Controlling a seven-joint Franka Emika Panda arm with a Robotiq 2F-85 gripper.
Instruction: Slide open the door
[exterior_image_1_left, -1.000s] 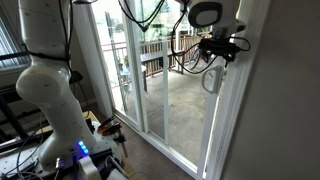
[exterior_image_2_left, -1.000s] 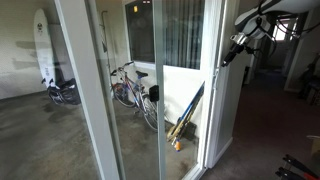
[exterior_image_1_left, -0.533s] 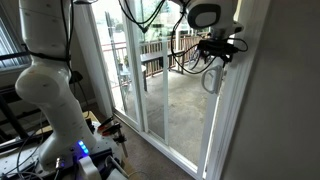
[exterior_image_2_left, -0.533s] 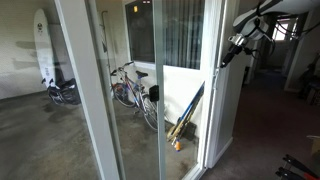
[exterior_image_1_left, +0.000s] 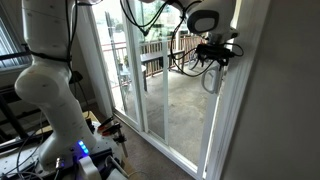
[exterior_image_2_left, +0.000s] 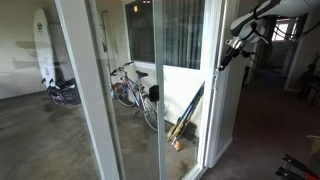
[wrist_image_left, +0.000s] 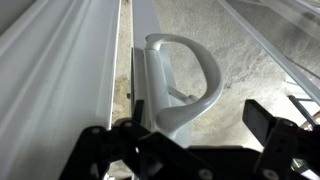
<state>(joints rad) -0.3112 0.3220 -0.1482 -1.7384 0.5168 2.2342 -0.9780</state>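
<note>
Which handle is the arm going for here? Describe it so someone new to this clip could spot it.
Look at the row of tall white-framed glass panels. On the upright of the door, just below the gripper in an exterior view, a grey D-shaped loop handle stands vertically. The neighbouring panel has a frame with a small black handle.

Daylight poured over the concrete floor (exterior_image_2_left: 60, 140) outside, a white surfboard (exterior_image_2_left: 41, 45) propped against the wall at its far edge, a bicycle (exterior_image_2_left: 135, 88) parked near the middle.
</note>
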